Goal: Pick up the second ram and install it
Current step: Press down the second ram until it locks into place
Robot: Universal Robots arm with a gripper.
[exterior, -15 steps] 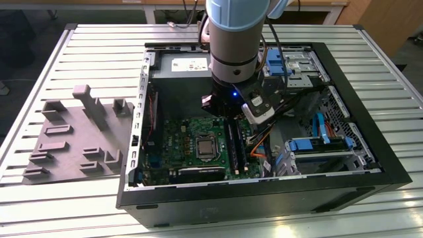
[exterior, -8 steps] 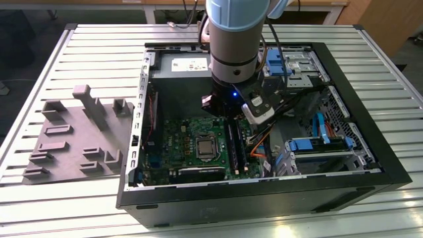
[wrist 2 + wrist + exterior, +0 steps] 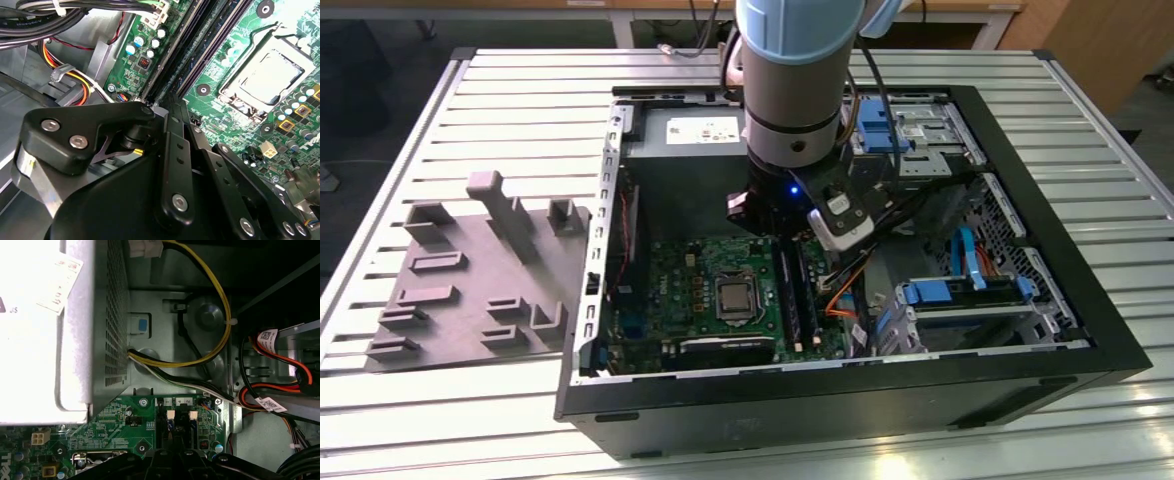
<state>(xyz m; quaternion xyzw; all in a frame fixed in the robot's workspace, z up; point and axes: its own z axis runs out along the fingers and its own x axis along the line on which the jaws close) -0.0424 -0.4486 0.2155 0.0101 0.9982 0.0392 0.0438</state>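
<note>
In the exterior view, the arm reaches down into the open computer case (image 3: 1067,345) on the bench (image 3: 520,400), its claw (image 3: 790,232) low over the memory slots (image 3: 797,300) of the green board (image 3: 707,290). In the second wrist view, the claw's fingers (image 3: 176,150) sit together over the dark slots, apparently pressing the second ram (image 3: 186,70) edge-on into one, though a grip cannot be confirmed. In the first wrist view, white latches (image 3: 170,414) mark the slot ends, so seating appears underway, not verified.

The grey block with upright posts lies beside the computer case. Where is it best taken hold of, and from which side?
Probably by the tallest post, coming straight down from above. The grey block lies flat on the slatted table, so its edges leave no gap underneath, while this post stands upright with free space on both flat faces.
</note>
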